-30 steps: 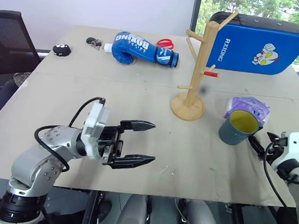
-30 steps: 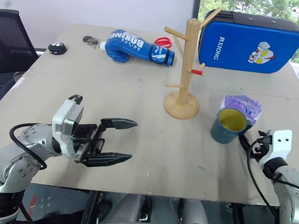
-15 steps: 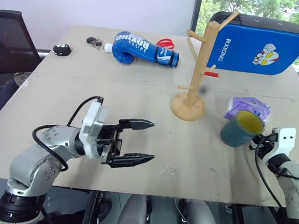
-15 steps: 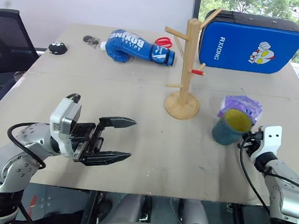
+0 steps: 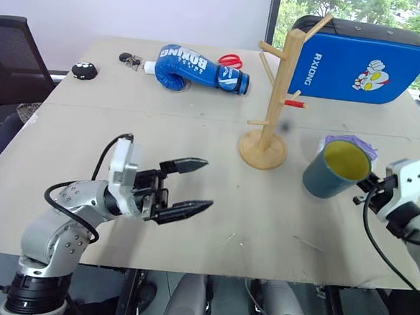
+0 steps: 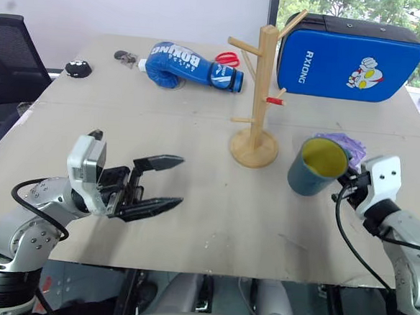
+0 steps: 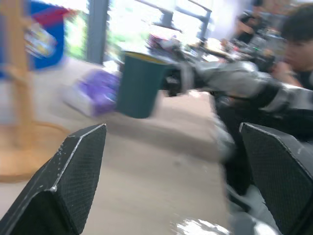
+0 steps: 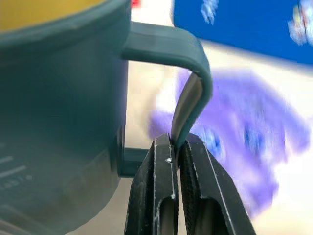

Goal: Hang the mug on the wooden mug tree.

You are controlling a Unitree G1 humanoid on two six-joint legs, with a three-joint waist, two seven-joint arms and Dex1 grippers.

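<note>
The right gripper (image 8: pixel 177 147) has its jaws pinched tight on the thin handle of the mug (image 5: pixel 336 168), with the mug's body hanging just beyond the jaw tips on the side toward the wooden mug tree (image 5: pixel 277 97). The mug is lifted clear of the desk (image 5: pixel 197 128) and tipped so its yellow inside faces up and toward the robot. So the pick-up part looks done; what is left is the carry across to the mug tree, lining the handle's loop over one of the angled pegs, and letting go. The mug tree stands apart from the jaws, off beyond the mug, with all its pegs bare, including the red-tipped one. The small purple packet (image 5: pixel 362 144) lies on the desk just behind the lifted mug. The left gripper (image 5: pixel 188 187) hangs above the desk with its jaws spread wide and nothing between them, pointing toward the mug, which is well out ahead of its tips. Compared with a second ago, the mug was then standing on the desk in front of the purple packet with the right jaws open beside its handle; since then they have closed on the handle and the mug has been raised and tilted. The left gripper has barely shifted.
</note>
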